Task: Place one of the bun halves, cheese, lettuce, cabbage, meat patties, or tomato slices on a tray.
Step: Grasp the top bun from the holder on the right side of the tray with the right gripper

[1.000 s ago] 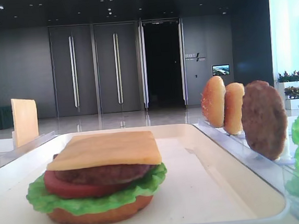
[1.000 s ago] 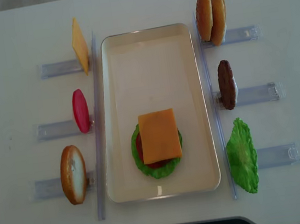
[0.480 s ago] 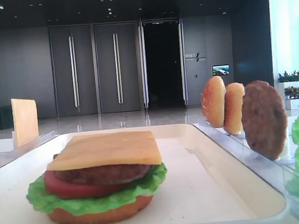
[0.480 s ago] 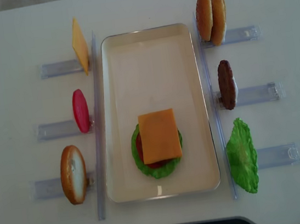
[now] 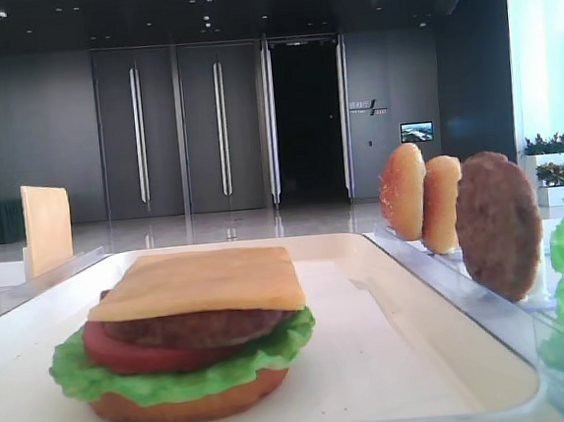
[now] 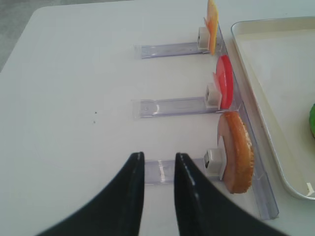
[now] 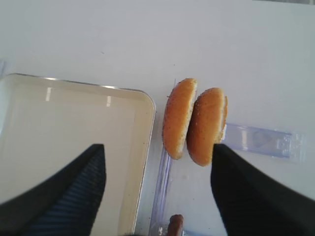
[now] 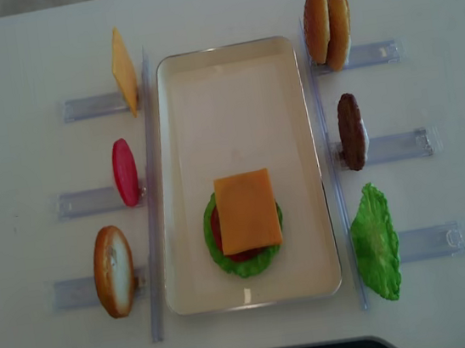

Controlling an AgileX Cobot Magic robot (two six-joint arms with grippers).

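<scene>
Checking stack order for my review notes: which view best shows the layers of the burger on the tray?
The low exterior high view: the burger appears side-on, every layer visible. The overhead realsense view shows mainly the cheese on top; the left wrist catches only a green edge; the right wrist misses it.

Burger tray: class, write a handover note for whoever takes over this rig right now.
Left gripper: narrowly open, empty, beside the left racks.
Right gripper: wide open, empty, above the two bun halves in the far right rack.
Tray: holds bottom bun, lettuce, tomato, patty, cheese on top.
Racks: spare cheese slice, tomato slice, bun on the left; meat patty, lettuce leaf on the right.
Left: stack lacks a top; probably grasp a bun half next.
</scene>
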